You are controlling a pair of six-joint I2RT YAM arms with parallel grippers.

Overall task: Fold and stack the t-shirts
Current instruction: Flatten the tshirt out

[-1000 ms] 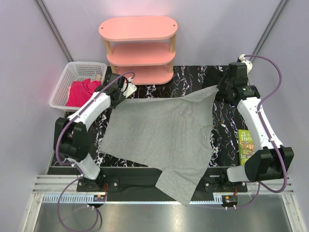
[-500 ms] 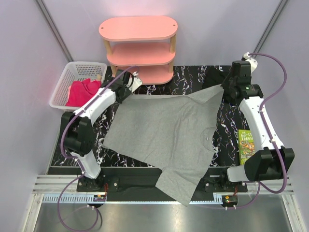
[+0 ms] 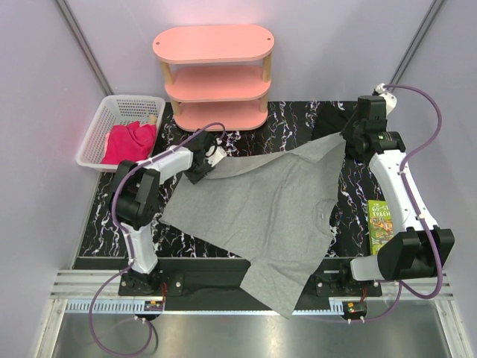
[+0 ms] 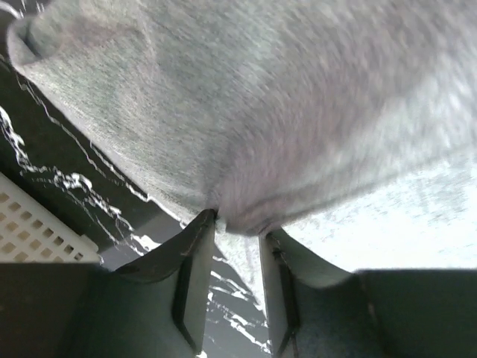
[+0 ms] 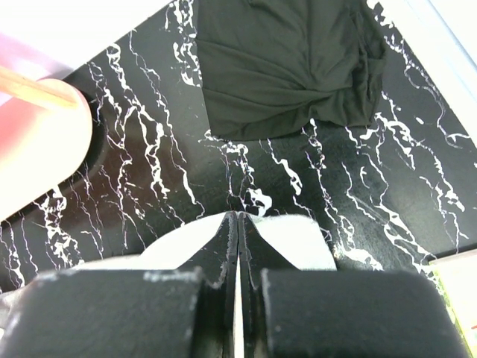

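A large grey t-shirt [image 3: 261, 201] lies spread on the black marbled table [image 3: 298, 119], its lower end hanging over the near edge. My left gripper [image 3: 211, 158] is at its far-left corner. In the left wrist view the jaws [image 4: 237, 224] stand apart with a fold of grey cloth [image 4: 261, 97] bunched at the tips. My right gripper [image 3: 345, 143] holds the far-right corner lifted, shut [image 5: 237, 215] on the pale cloth [image 5: 298, 239]. A black t-shirt bundle [image 5: 287, 67] lies on the table beyond it. A magenta-pink one [image 3: 128, 142] sits in the basket.
A white basket [image 3: 100, 127] stands at the far left, on the table's corner. A pink three-tier shelf [image 3: 215, 74] is at the back centre. A green-covered book [image 3: 380, 224] lies at the right edge beside the right arm.
My left gripper has moved right and nearer, dragging the shirt's far-left corner inward, and its jaws have parted. The right gripper rose slightly at first, then stayed shut on its corner.
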